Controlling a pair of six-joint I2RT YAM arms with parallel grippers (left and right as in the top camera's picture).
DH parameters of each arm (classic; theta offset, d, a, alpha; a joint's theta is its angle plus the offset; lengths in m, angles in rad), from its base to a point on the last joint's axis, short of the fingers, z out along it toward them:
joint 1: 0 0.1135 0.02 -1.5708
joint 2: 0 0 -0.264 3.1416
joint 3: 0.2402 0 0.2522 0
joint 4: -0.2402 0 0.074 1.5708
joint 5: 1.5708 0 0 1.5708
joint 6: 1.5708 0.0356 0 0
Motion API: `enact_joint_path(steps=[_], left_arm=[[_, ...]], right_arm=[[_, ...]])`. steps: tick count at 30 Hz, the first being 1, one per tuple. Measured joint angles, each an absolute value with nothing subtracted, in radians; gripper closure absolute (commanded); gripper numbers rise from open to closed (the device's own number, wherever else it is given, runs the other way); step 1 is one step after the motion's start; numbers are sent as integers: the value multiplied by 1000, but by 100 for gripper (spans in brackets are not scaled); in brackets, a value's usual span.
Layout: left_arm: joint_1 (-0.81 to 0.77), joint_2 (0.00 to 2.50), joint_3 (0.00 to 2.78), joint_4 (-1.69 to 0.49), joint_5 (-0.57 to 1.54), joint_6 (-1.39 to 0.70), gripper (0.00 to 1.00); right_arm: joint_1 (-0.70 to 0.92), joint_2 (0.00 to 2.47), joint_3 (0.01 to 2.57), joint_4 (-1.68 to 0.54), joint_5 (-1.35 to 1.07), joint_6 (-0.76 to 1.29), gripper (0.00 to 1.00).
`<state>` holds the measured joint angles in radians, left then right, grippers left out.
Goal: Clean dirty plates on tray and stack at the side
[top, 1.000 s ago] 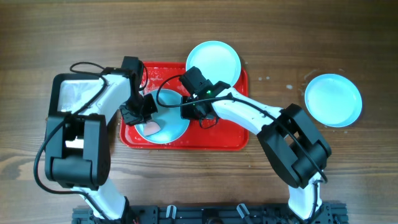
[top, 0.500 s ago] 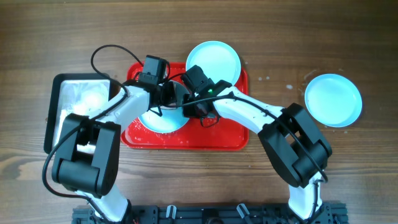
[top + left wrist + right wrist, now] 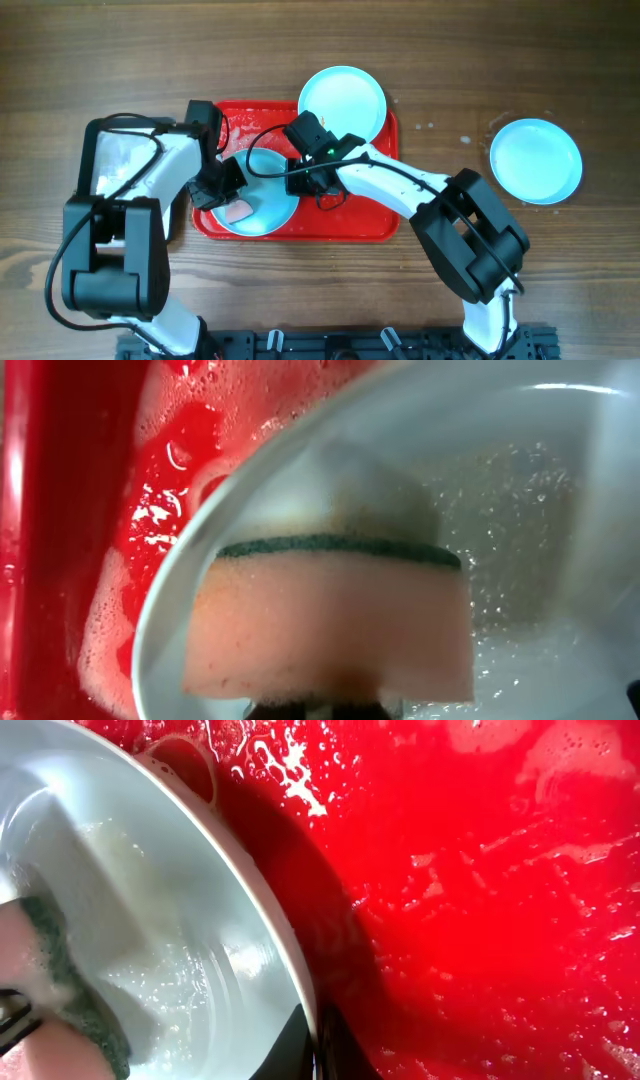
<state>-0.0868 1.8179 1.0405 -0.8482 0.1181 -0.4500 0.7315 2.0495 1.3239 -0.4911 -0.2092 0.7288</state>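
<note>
A pale turquoise plate (image 3: 262, 195) lies on the red tray (image 3: 350, 220), wet and soapy inside (image 3: 520, 510). My left gripper (image 3: 228, 195) is shut on a pink sponge (image 3: 330, 630) with a green scrub face, pressed into the plate's left half (image 3: 238, 211). My right gripper (image 3: 305, 170) is shut on the plate's right rim (image 3: 300, 970), one finger inside and one outside. A second plate (image 3: 343, 101) rests at the tray's far edge. A third plate (image 3: 535, 160) lies on the table at the right.
A silver metal pan (image 3: 115, 160) with a black rim stands left of the tray. The tray floor is covered in foam and water (image 3: 480, 870). Drops of water lie on the wood near the right plate (image 3: 470, 135).
My left gripper has swept the sponge from the plate's far side back down to its left half. The right gripper has kept its hold on the rim.
</note>
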Motion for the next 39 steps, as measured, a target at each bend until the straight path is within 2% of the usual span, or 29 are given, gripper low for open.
enact_joint_path(steps=[6, 15, 17, 21, 27, 34, 39], left_arm=[[-163, 1773, 983, -768, -5, -609, 96], [-225, 1784, 943, -419, -228, -837, 96], [-227, 1787, 943, -406, -244, -848, 96], [-228, 1756, 967, -489, -257, -819, 96], [-274, 1449, 965, -692, -298, -673, 96], [-275, 1557, 878, -700, -198, -602, 96], [-275, 1589, 802, -594, -186, -596, 96]], right_arm=[[730, 2049, 1324, -491, -210, 729, 95], [718, 2050, 1332, -465, -208, 745, 96], [717, 2050, 1333, -466, -209, 745, 95], [717, 2050, 1335, -469, -209, 744, 96], [717, 2050, 1335, -489, -209, 736, 96], [717, 2050, 1335, -489, -209, 736, 96], [717, 2050, 1335, -490, -209, 736, 96]])
